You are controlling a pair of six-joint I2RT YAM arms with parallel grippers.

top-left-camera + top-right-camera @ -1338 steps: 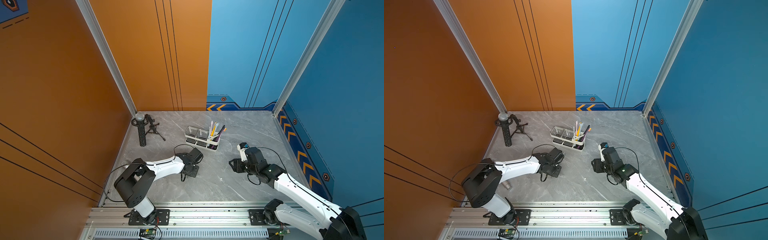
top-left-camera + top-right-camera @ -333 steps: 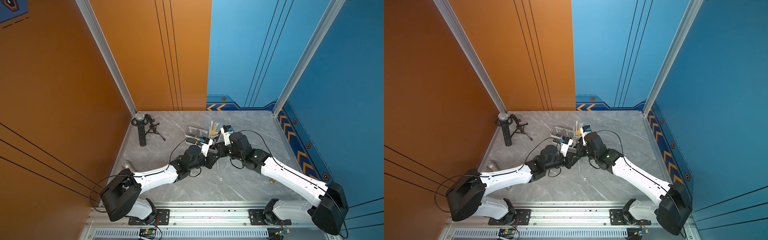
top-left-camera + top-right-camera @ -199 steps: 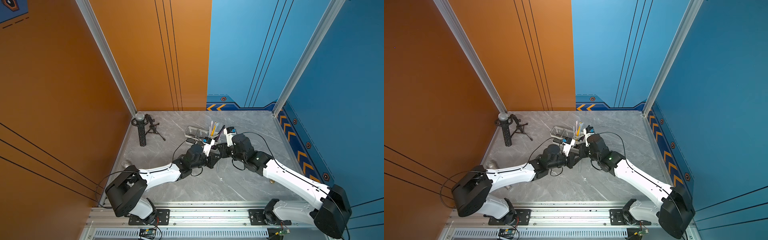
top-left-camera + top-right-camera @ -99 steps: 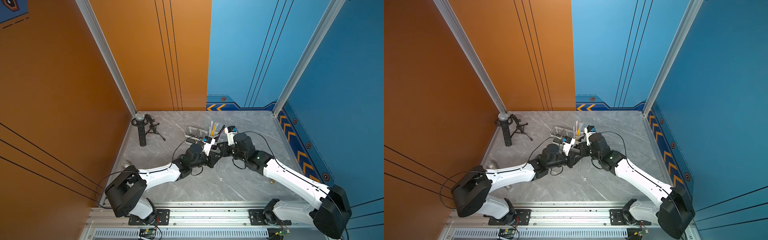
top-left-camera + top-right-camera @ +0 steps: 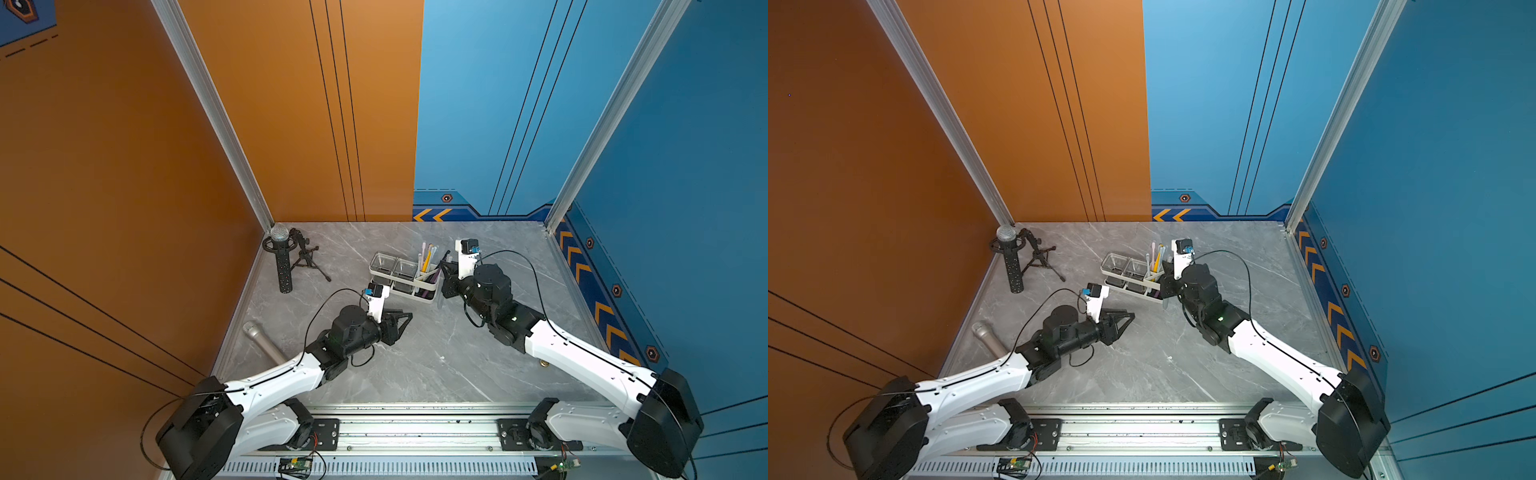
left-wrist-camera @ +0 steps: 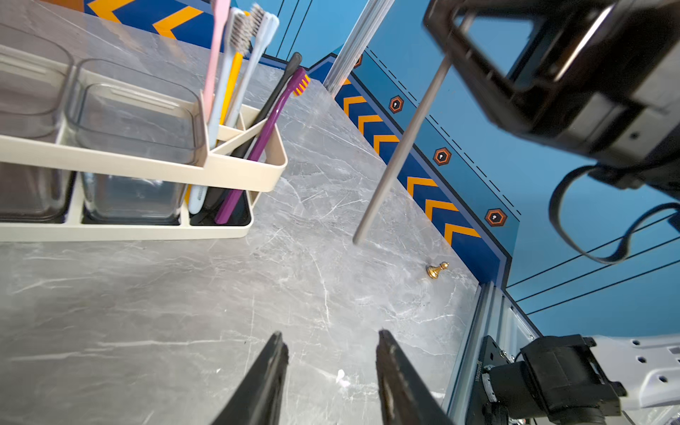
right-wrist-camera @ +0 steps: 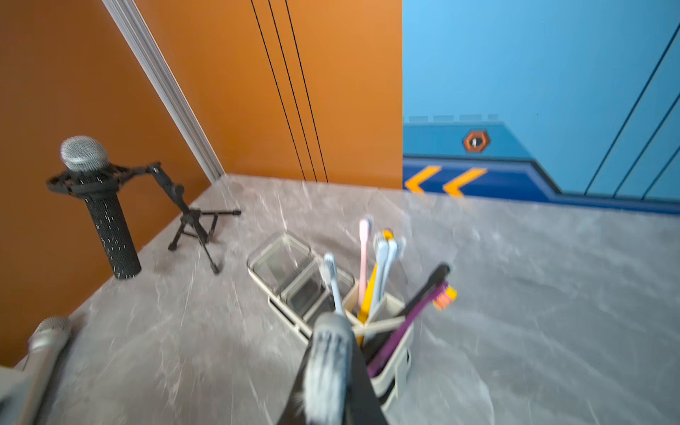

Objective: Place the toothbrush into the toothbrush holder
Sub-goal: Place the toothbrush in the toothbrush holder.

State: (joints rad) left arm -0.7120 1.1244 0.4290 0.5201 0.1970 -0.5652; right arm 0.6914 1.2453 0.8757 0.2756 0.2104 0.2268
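Your right gripper hangs just beside the divided end of the toothbrush holder, clamped on the grey toothbrush. In both top views the arm covers most of the brush. The right wrist camera gives you only a blurred, bristled head between dark fingers, and the left wrist view cuts off where the grip sits. The handle's lower end hovers over the table. The handle is a slim, straight, matte grey rod. The holder is cream-white plastic with two clear square cups and a partitioned compartment packed with pink, yellow, pale blue, black and purple brushes. The table is grey with marble veining. The toothbrush stands close to upright, leaning a little, with its head up in the grip and its handle end down. It is outside the holder, next to the compartment end. Your left gripper floats on the holder's arm-base side, its jaws parted and holding nothing, aimed toward the hanging handle.
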